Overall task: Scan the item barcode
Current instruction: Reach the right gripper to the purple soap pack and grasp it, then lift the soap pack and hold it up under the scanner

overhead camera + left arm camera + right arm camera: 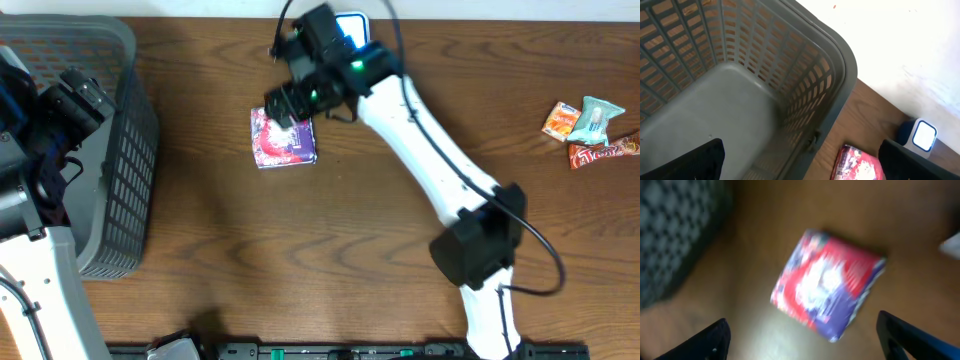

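Observation:
The item, a red and purple packet (283, 142), lies flat on the wooden table. In the right wrist view the packet (827, 282) is blurred and sits just ahead of my right gripper (805, 342), which is open and holds nothing. From overhead, my right gripper (292, 104) hovers at the packet's far edge. The barcode scanner (350, 25), a small blue box with a lit white face, stands at the table's back edge behind that arm. My left gripper (805, 165) is open and empty above the basket, with the packet (857, 164) and scanner (920, 136) in its view. No barcode shows.
A grey slatted basket (125, 150) stands at the left end of the table, under my left gripper (75, 100). Several wrapped snacks (590, 130) lie at the far right. The basket's wall (675, 235) shows blurred at the right wrist view's upper left.

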Robot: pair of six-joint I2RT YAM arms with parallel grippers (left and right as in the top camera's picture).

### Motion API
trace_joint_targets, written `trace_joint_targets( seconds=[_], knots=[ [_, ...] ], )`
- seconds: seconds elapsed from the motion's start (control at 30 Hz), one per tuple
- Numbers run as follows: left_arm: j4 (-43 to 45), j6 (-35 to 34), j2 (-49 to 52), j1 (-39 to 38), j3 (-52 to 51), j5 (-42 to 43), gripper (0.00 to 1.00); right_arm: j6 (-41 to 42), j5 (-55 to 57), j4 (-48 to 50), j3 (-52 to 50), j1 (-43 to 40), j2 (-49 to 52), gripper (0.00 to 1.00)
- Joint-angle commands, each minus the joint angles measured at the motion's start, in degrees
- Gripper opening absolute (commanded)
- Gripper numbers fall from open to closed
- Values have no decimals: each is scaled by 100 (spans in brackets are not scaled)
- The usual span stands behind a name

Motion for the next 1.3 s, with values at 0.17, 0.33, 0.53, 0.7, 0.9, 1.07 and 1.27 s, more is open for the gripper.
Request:
trace_joint_targets(
  seconds=[0.17, 0.33, 0.53, 0.7, 0.9, 1.07, 1.27],
  knots=[
    [-2, -9, 22, 17, 33, -70, 98, 927, 850, 323, 13, -81, 439, 89],
    [-2, -9, 24, 17, 33, -70, 98, 1134, 800, 236, 13, -90, 966, 90],
    [-2, -9, 22, 17, 33, -70, 98, 1091, 87, 271, 13, -79, 1423, 96],
    [-2, -7, 22, 17, 33, -70, 98, 1038, 118, 229, 13, -94, 1609, 94],
    [-2, -9, 22, 17, 33, -70, 98, 1019, 114, 118, 11, -142, 1915, 92],
    [-2, -9, 24, 17, 33, -70, 98, 1021, -138, -20, 11, -151, 2238, 54],
    [-2, -9, 22, 17, 33, -70, 98, 1021, -1934, -39, 28, -358, 2079, 1]
  ],
)
